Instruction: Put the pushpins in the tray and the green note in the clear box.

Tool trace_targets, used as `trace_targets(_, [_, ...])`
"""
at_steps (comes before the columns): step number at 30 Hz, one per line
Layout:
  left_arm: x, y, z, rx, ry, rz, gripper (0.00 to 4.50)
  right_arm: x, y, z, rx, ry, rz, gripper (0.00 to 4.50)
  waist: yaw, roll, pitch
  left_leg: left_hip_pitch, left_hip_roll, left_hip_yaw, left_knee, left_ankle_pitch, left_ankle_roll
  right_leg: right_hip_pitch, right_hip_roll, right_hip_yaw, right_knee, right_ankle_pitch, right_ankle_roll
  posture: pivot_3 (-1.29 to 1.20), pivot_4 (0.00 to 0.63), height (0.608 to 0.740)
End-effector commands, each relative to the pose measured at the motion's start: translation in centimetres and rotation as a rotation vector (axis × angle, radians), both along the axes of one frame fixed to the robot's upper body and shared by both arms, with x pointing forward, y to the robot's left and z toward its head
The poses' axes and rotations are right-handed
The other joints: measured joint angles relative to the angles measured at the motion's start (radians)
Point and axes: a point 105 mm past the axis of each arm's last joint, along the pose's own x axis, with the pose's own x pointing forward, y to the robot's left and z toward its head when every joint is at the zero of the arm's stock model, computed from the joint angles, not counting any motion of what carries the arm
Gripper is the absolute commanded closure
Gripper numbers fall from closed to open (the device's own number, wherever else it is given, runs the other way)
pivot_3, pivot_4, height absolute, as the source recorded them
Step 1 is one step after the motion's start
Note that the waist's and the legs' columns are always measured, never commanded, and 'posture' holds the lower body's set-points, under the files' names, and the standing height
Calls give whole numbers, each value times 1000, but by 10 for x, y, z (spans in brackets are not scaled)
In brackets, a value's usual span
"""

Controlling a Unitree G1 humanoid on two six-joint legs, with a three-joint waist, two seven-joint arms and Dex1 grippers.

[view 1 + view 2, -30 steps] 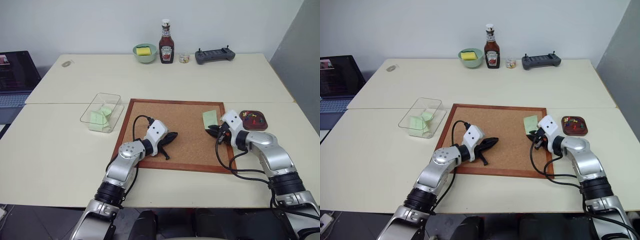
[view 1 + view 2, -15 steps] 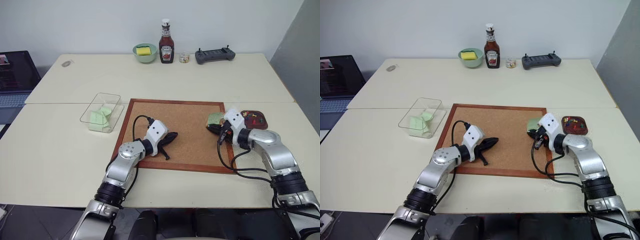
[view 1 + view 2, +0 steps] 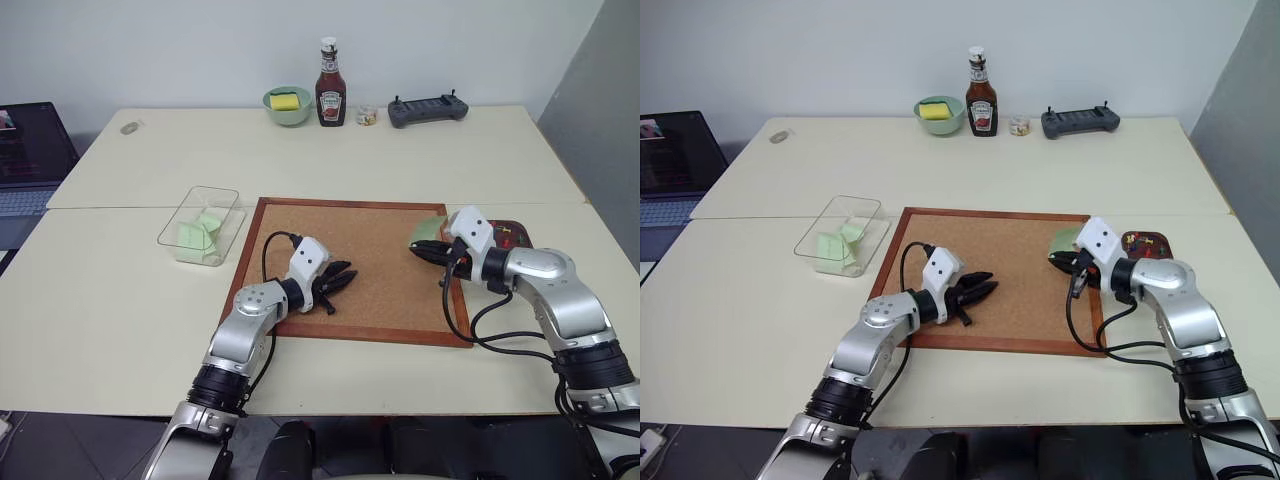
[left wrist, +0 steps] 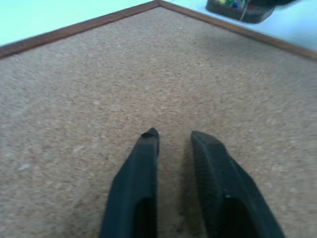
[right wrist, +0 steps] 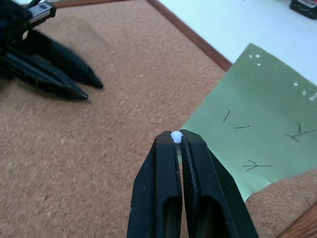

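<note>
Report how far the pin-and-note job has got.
Done: coloured pins lie in the tray, and green slips sit in the box.
In hand: the right gripper is shut on a white pushpin with a note still on it, raised over the corkboard's right edge.
Left: putting that pin in the tray and carrying that note across to the box. The left gripper hovers open and empty over the corkboard.

Looks like a robotics lab or office test bench, not a home: pale tables (image 3: pixel 140 300) pushed together w/ a seam between, bare white wall (image 3: pixel 180 45), laptop (image 3: pixel 30 150) open at the left edge, handheld controller (image 3: pixel 428 109) at the back. Props are staged: ketchup bottle (image 3: pixel 330 82), bowl (image 3: pixel 288 104) w/ sponge (image 3: pixel 286 100), corkboard (image 3: pixel 380 250).
</note>
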Motion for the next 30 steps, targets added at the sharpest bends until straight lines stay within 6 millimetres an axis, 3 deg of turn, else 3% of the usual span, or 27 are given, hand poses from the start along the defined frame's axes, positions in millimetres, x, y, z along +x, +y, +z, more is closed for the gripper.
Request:
trace_targets(1, [-10, -5, 21, -62, 6, -75, 2503, -4, 11, 13, -43, -89, 68, 4500, 0, -1, 1, 0, 0, 0, 0, 0, 0, 0, 0, 0, 0, 0, 0, 0, 150, 740])
trace_targets(11, [0, -32, 77, -190, -98, -99, 735, -7, 28, 16, -118, -158, 156, 4500, 1, -10, 6, -2, 0, -1, 0, 0, 0, -1, 0, 0, 0, 0, 0, 0, 150, 740])
trace_targets(30, [31, -72, 75, -165, -148, -140, 735, -11, 41, 23, -141, -202, 199, 4500, 1, -13, 8, -3, 0, -1, 0, 0, -1, -2, 0, -1, -1, 0, 0, 0, 150, 740])
